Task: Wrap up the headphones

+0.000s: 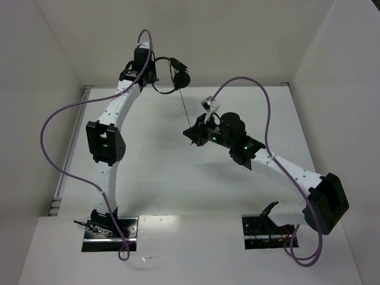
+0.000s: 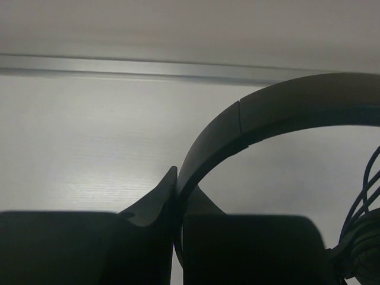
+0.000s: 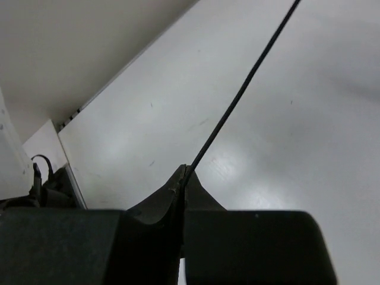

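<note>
Two arms are seen over the white table (image 1: pixel 148 178), and the headphones (image 1: pixel 178 76) are held between them, toward the far edge near the back wall. The left gripper (image 2: pixel 181 190) is closed on the thin arched headband (image 2: pixel 273 107). In the left wrist view the band is pinched between the two dark fingers near one end of the arch and curves up and away to the right. One round ear pad (image 1: pixel 181 81) is seen in the top view just to the right of that gripper, hanging from the band. The second pad is visible just above it, seen edge-on. At the right edge of the left wrist view several strands of dark cord are bunched beside a dark rounded part that is cut off by the frame. A pale metal rail (image 2: pixel 148 65) along the table's far edge is seen behind the band. From the ear pad the thin dark cord (image 3: pixel 243 89) is drawn in a straight line toward the near side, to the right gripper (image 3: pixel 184 175), which sits near the middle of the table. That gripper's jaws are shut tight on the cord, which enters at the fingertips and runs up to the top right of the right wrist view. The headphones are held clear of the table surface. Thick purple cables (image 1: pixel 53 119) are looped beside both arms.
</note>
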